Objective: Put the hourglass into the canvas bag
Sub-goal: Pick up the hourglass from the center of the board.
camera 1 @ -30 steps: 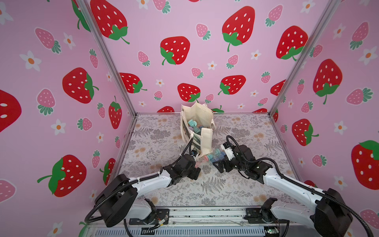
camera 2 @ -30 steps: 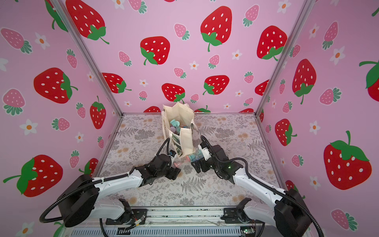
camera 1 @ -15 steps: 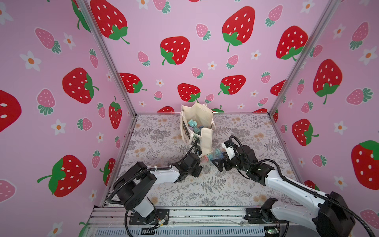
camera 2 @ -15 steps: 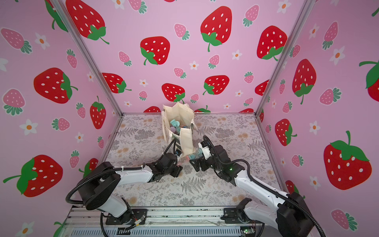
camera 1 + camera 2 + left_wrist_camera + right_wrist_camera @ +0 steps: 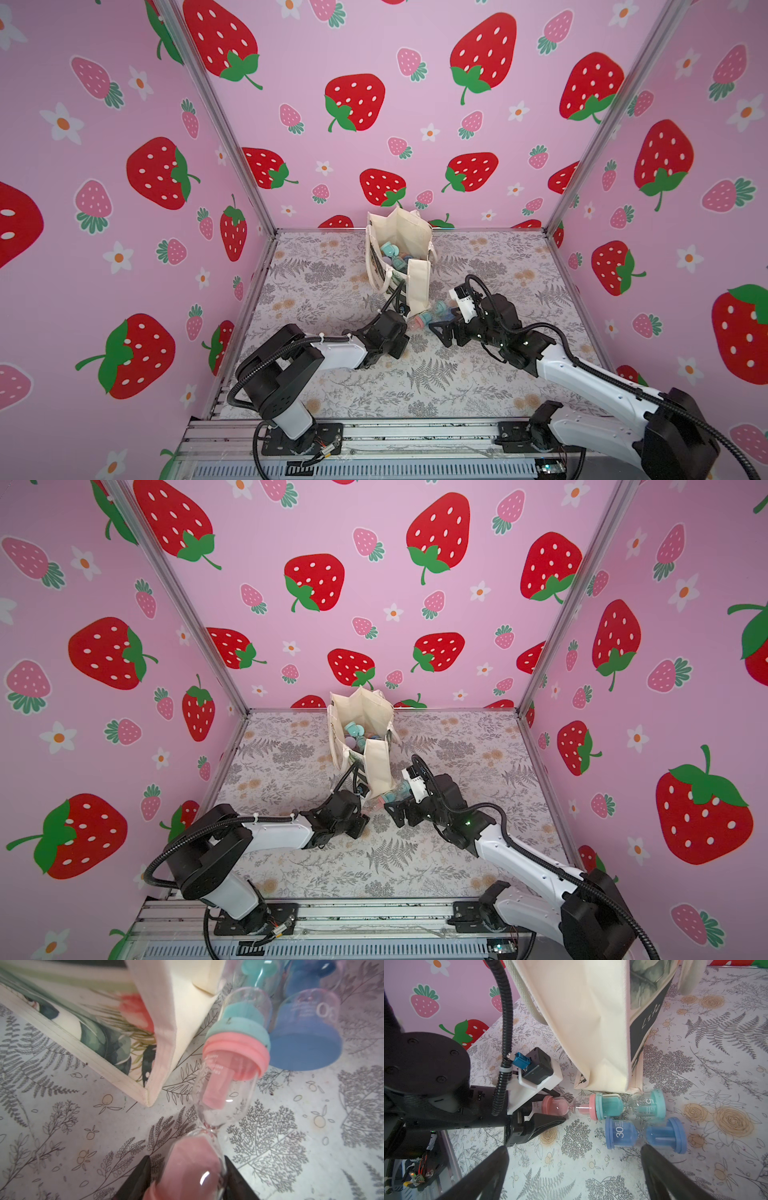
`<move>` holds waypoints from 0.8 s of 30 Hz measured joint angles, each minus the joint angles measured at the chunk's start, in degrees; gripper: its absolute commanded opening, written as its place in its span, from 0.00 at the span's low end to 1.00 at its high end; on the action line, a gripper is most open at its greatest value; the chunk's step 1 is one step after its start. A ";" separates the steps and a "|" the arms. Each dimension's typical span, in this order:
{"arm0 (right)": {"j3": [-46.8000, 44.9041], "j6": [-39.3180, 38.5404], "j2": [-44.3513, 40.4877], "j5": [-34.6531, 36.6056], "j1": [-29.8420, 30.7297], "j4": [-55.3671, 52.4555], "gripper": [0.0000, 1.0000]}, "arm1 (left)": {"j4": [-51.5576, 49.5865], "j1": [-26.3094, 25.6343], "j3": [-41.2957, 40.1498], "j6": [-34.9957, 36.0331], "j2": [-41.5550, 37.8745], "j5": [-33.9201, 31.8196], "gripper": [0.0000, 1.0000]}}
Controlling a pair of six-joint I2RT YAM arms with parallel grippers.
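The left gripper sits low over the floral mat, jaws about half spread and straddling the sand-filled bulb of the pink hourglass. One of its fingers looks pressed to the glass and the other shows a sliver of gap, so I wouldn't call it gripped yet. The hourglass lies on its side, running straight out ahead of the jaws, its far cap butted against a teal hourglass. The canvas bag stands just beyond and to one side of the fingertips.

The right gripper is spread wide and holds nothing, with a blue hourglass lying just ahead of its tips.

It looks light, hard and smooth, apt to roll or squirt out, and the thin waist looks fragile. I'd take it across the fat bulb or the rubbery end cap — gently, never at the neck.
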 measured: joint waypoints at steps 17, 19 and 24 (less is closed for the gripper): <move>-0.07 -0.15 0.00 0.42 0.00 0.00 0.99 | -0.55 -0.90 -1.20 0.02 -2.45 0.66 0.42; -0.07 -0.15 -0.04 0.42 0.00 0.02 0.99 | -0.66 -0.90 -1.86 -0.31 -3.93 0.92 0.42; -0.07 -0.13 -0.55 0.48 0.00 0.00 0.99 | -1.57 -0.90 -3.08 -1.14 -7.82 1.73 0.42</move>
